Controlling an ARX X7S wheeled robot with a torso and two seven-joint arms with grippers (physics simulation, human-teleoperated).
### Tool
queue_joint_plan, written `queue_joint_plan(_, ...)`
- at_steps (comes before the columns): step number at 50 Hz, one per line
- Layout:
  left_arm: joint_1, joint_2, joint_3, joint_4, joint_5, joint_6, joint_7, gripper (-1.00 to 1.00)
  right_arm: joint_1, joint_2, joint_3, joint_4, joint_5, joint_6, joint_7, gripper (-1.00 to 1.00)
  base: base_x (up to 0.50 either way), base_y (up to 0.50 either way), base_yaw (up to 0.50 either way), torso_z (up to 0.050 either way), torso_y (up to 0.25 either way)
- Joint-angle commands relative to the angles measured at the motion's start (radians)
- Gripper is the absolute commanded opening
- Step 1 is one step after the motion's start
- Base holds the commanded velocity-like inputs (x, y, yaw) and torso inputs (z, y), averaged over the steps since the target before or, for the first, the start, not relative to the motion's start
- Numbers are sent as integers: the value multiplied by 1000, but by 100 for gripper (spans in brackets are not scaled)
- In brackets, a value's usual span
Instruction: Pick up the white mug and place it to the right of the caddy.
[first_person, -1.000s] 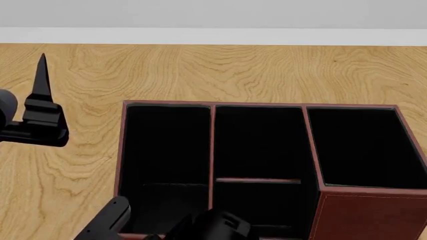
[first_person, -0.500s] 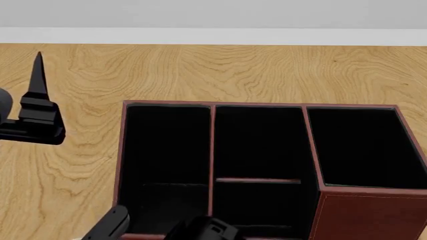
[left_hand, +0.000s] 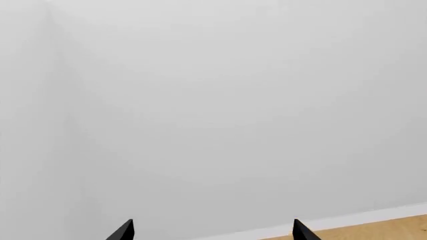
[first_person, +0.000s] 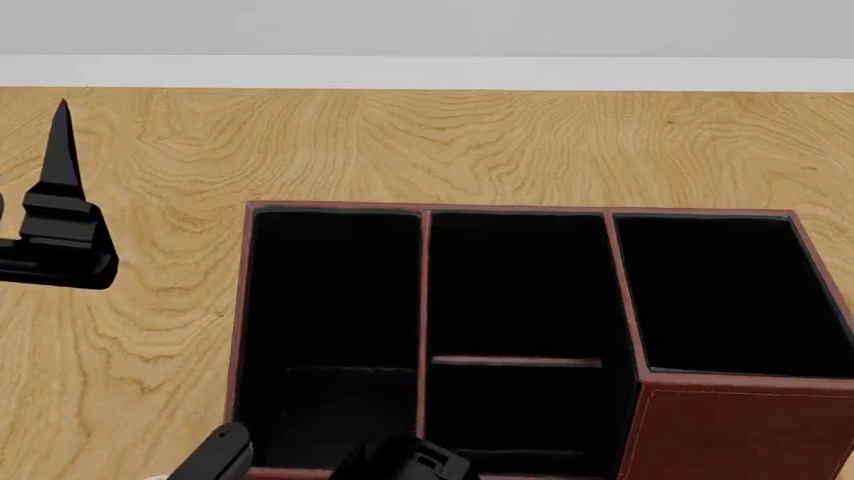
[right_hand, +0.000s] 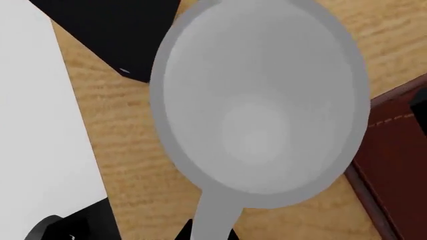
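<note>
- Progress, as I judge it: the pick-up is not done. The white mug (right_hand: 260, 95) stands mouth up directly under the right tool (right_hand: 200, 232), filling the right wrist view, and nothing shows it lifted off the tabletop (first_person: 400, 140). Grasping, carrying and setting it down right of the caddy (first_person: 694, 420) all remain.
- The right tool is only a few dark parts at the edge of its wrist view, with the mug's handle running toward them. Whether it is spread, closed or gripping cannot be told.
- In the head view the right arm is a dark shape at the near edge, just in front of the caddy; only a sliver of the mug's rim shows there.
- The left tool (left_hand: 212, 231) is spread wide with nothing between its tips, held well clear of the caddy and facing a blank wall.
- The mug: plain glossy white, unmarked, tapering to a smaller round base, empty inside. Just beside it are the caddy's reddish-brown stitched corner and a black-covered book (right_hand: 107, 30).
</note>
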Motion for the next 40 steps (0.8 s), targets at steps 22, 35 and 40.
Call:
queue_joint_plan(22, 11, -54, -89, 222, -5, -128, -44, 100, 35, 64, 94, -194, 90, 61, 170, -100, 0, 0, 0, 0, 0)
queue_joint_plan(35, 2, -92, -108, 232, -103, -138, -117, 100, 69, 87, 148, -237, 166, 91, 219, -100, 0, 0, 0, 0, 1)
queue_joint_plan(40, -6, -149, -116, 233, -252, -131, -238, 100, 73, 101, 162, -259, 191, 98, 237, -100, 0, 0, 0, 0, 0)
